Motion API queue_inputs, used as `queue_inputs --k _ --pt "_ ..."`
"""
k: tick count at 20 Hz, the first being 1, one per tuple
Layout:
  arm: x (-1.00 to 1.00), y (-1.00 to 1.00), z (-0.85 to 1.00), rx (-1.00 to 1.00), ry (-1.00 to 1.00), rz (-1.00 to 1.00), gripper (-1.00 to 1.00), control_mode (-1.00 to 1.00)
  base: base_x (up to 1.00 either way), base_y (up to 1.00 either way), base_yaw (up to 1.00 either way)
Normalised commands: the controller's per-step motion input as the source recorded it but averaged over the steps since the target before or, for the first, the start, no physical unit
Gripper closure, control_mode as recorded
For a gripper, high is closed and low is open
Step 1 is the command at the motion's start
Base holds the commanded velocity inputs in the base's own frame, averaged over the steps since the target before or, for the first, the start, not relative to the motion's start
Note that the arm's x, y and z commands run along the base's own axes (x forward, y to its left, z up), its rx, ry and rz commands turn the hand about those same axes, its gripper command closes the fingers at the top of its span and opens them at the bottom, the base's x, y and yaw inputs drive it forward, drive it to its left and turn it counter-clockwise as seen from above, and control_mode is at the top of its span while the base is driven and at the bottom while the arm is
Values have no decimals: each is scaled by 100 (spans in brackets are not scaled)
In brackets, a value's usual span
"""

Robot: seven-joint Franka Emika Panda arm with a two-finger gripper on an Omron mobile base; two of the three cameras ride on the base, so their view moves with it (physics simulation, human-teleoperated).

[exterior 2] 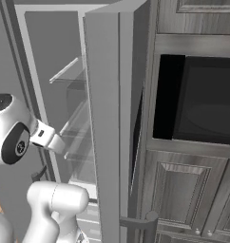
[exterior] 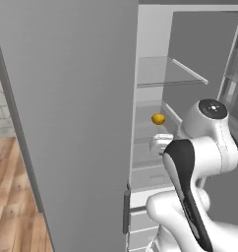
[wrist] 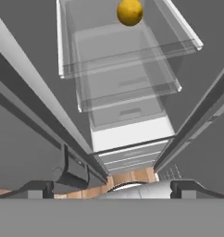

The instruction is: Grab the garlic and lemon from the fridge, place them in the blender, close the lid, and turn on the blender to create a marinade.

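Two dark fingertips (wrist: 37,189) of the claw (wrist: 111,187) stand wide apart and hold nothing. Up ahead the lemon (wrist: 129,12) sits on a glass shelf (wrist: 132,55) inside the open fridge (exterior: 155,29). Fetching is the step now. Next, the claw should probably reach in around the lemon and squeeze.

1 lemon (exterior: 158,118), 1 fridge (exterior: 72,123), 3 glass shelves (exterior: 165,74)
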Motion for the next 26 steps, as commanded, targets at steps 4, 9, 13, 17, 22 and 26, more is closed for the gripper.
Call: queue_inputs --k 4,9,13,17,22,26 --pt "67 -39 4 0 -4 3 -100 -100 0 0 0" --pt "40 -40 7 -8 0 1 -100 -100 0 0 0" --pt "40 -39 -1 -6 0 0 -100 -100 0 0 0" --pt "77 -38 -18 0 0 2 -100 -100 0 0 0" --pt "99 -17 -57 0 6 5 -100 -100 0 0 0" --pt "94 -4 -37 0 6 7 -100 -100 0 0 0"
